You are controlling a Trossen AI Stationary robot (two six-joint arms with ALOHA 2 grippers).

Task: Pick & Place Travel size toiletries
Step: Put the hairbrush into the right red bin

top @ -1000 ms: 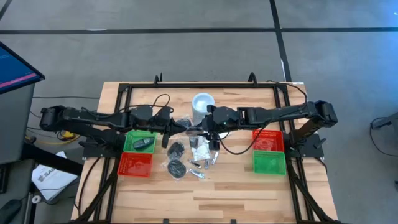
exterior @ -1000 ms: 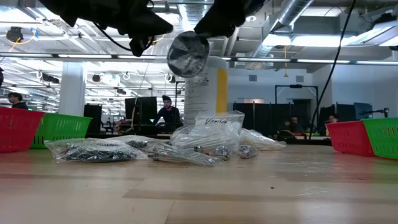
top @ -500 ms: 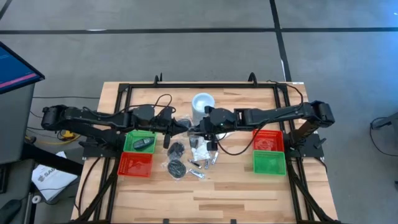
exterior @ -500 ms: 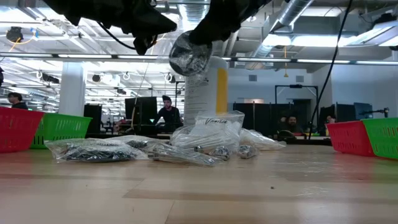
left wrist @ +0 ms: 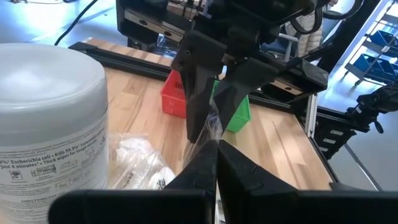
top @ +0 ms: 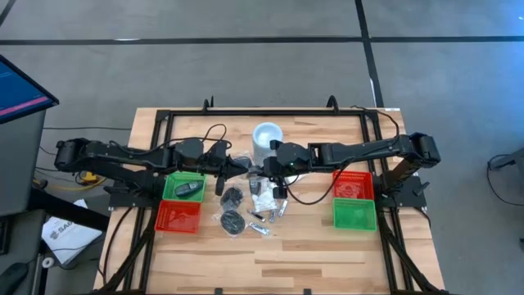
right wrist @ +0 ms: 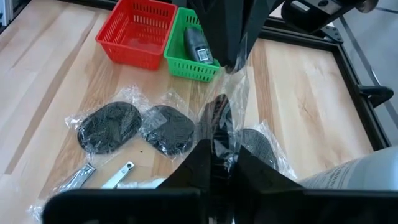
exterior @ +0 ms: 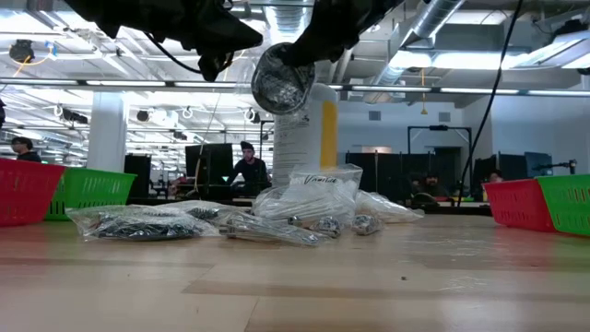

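Note:
A clear plastic packet (exterior: 281,81) with a black round pad (right wrist: 217,127) inside hangs high above the table's middle, between my two grippers. My left gripper (left wrist: 216,155) reaches in from the left and is shut on it. My right gripper (right wrist: 219,163) reaches in from the right and is shut on its other end. In the high view the two meet at the packet (top: 255,168), in front of the white canister (top: 267,135). More travel size toiletries in clear packets (top: 233,220) lie flat on the table below, among them black round pads (right wrist: 111,124) and nail clippers (right wrist: 78,176). My left gripper pinches one edge of the packet's clear plastic (right wrist: 235,70) between its two fingers, coming from the table's left and slanting down. The packet is lifted clear of the table. My right gripper pinches the opposite end of the plastic (left wrist: 211,127) between its two fingers (left wrist: 198,93), coming from the table's right. The film stretches between the two grippers with the pad in the middle.
The tall white canister (exterior: 304,138) stands just behind the grippers. A green basket (top: 184,186) holding a dark item and a red basket (top: 178,216) sit on the left. A red basket (top: 353,184) and a green one (top: 354,214) sit on the right.
My right gripper has closed on the packet that hangs from my left gripper. The packet has stayed high above the table, nearly in place.

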